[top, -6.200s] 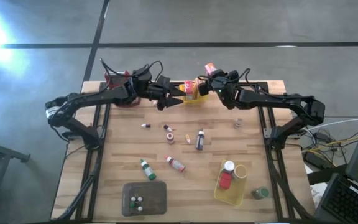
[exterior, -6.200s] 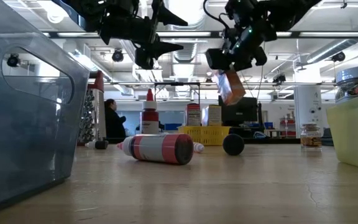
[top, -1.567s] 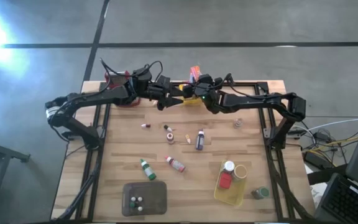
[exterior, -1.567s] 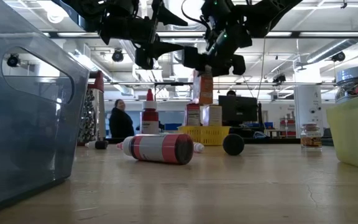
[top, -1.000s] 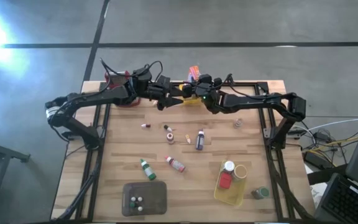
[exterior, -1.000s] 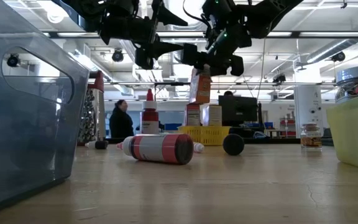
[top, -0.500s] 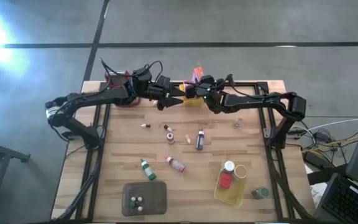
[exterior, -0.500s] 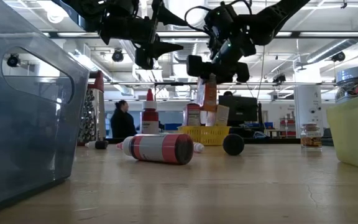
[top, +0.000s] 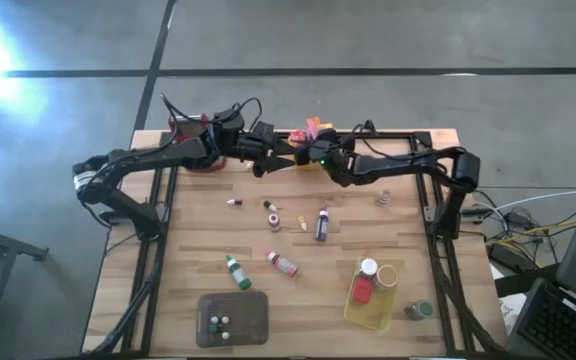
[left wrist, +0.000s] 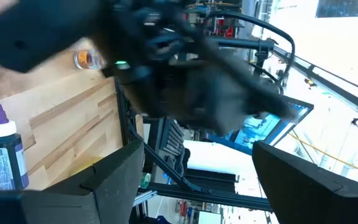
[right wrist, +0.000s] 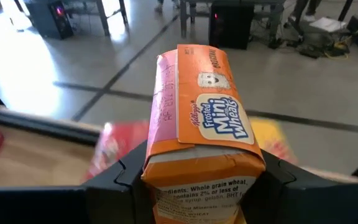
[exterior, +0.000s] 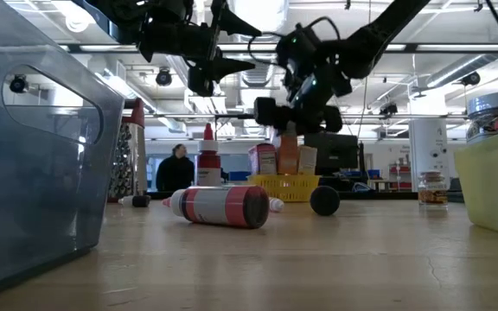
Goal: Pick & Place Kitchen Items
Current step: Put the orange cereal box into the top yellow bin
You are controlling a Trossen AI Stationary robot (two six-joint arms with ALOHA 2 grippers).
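Right gripper (right wrist: 197, 186) fingers clamped on orange cereal box (right wrist: 201, 124).
Held above yellow basket (exterior: 289, 185) at worktop's far edge; left gripper (top: 286, 159) just beside, fingers spread wide, empty.

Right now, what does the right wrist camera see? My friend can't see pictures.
The right gripper holds a small orange cereal box, its dark fingers on either side of it. Behind the box is a blurry floor with table legs.
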